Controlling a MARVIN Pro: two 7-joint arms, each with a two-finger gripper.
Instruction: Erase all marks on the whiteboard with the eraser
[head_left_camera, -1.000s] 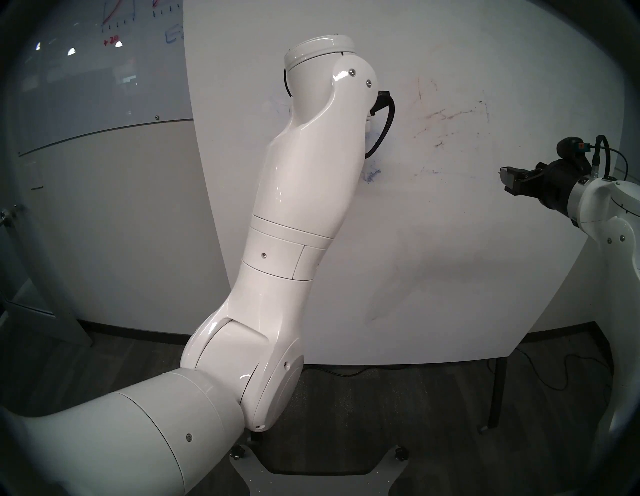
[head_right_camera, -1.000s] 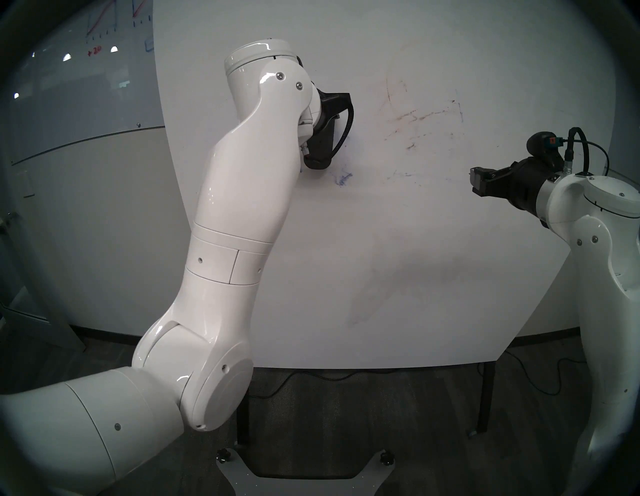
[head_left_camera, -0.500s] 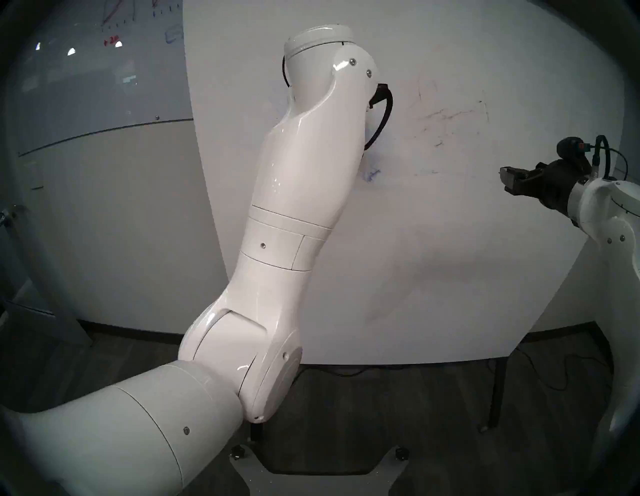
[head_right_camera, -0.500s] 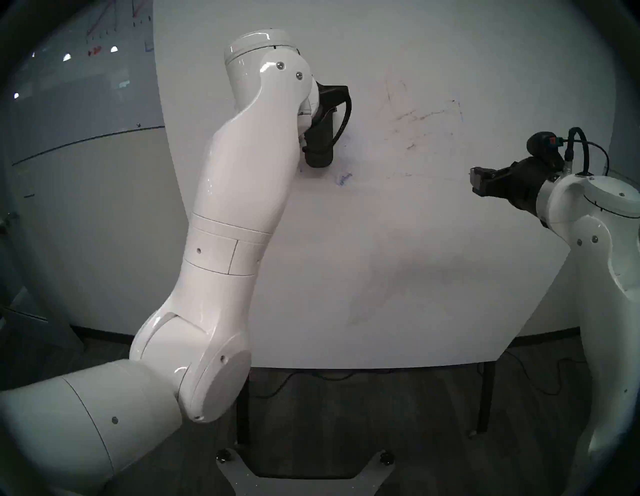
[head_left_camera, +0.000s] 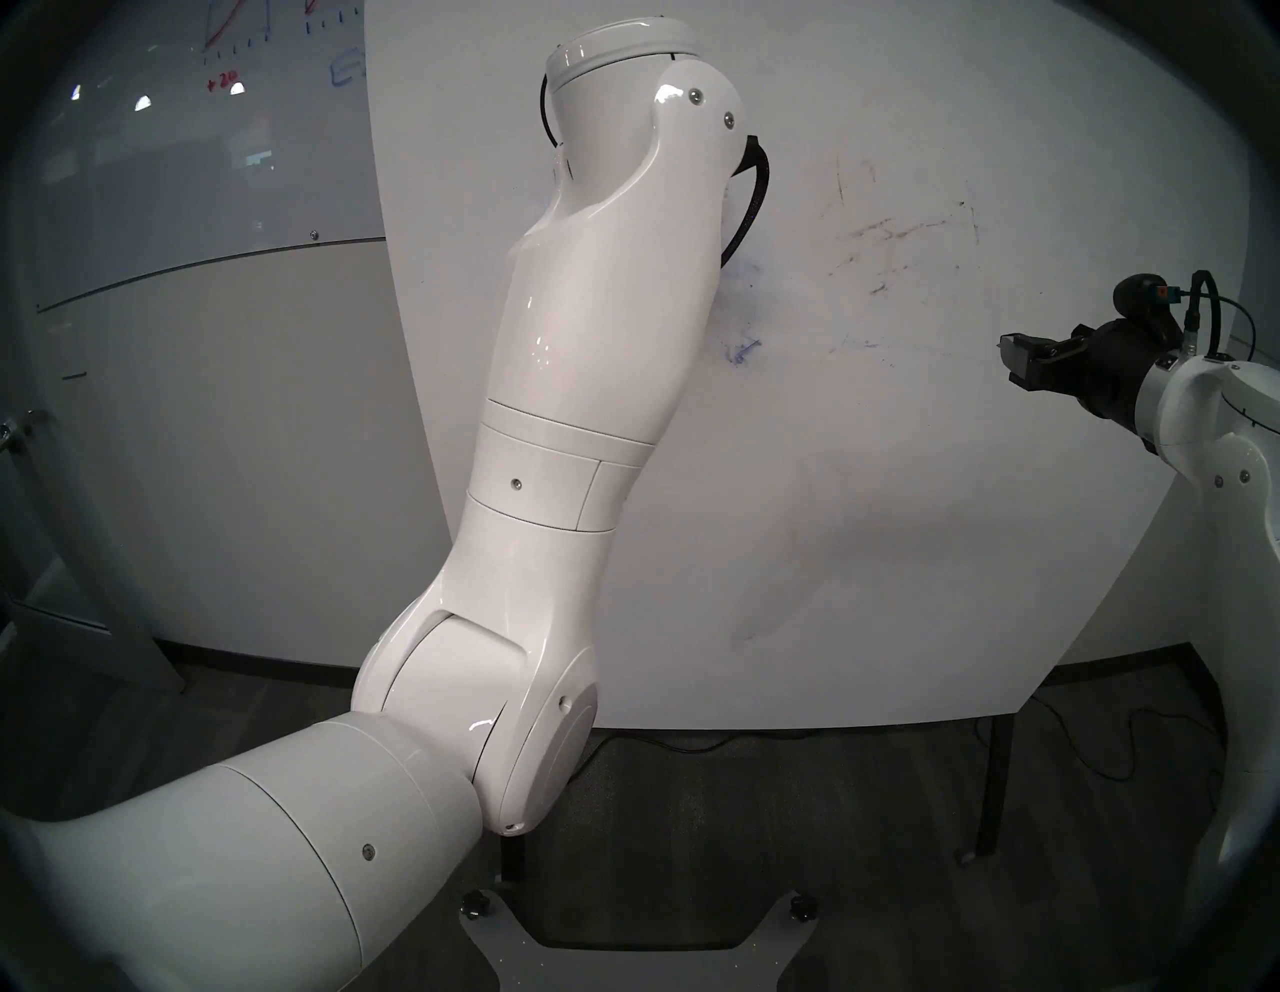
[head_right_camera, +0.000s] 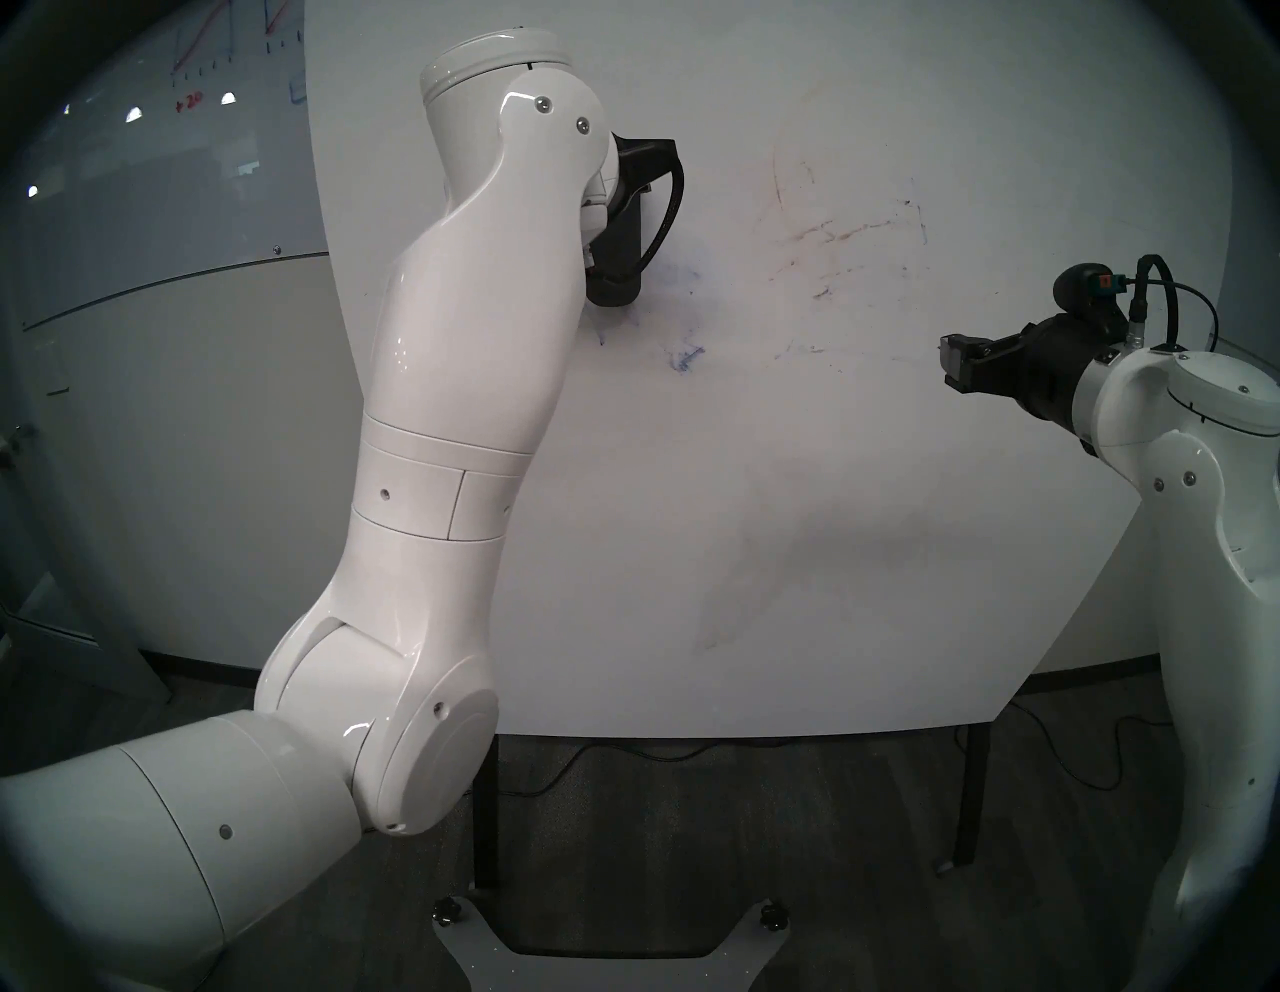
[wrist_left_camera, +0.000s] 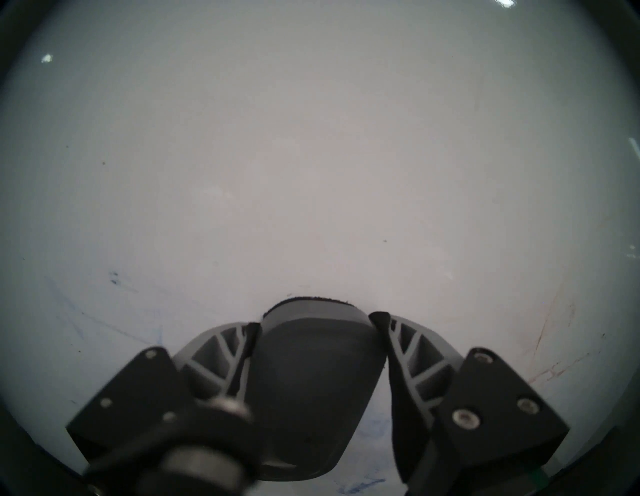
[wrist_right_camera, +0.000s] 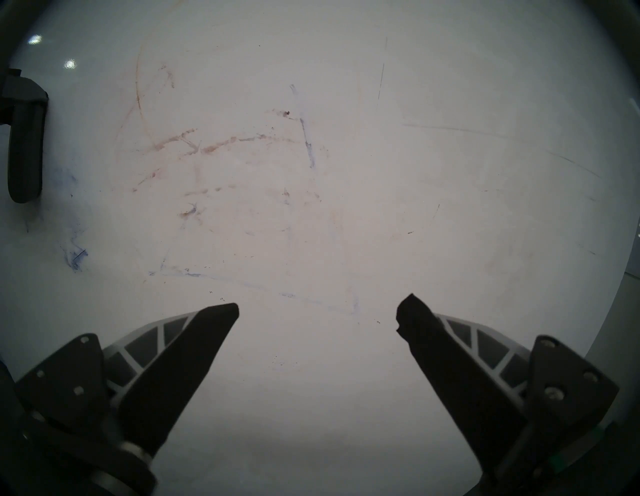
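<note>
The whiteboard stands upright in front of me. My left gripper is shut on the dark grey eraser, whose far end lies against the whiteboard. From the head the eraser shows upright beside my left forearm, high on the board's left part. A blue smudge sits just below and right of it, and thin blue marks lie to its left. Brownish streaks spread farther right. My right gripper hangs open and empty facing those streaks.
A glossy grey glass board with red and blue graph scribbles hangs on the wall at the left. Dark stand legs and cables are under the whiteboard. My base plate shows at the bottom.
My left arm has slid the eraser up and slightly left along the board, uncovering faint blue smears below it. The right arm has not moved.
</note>
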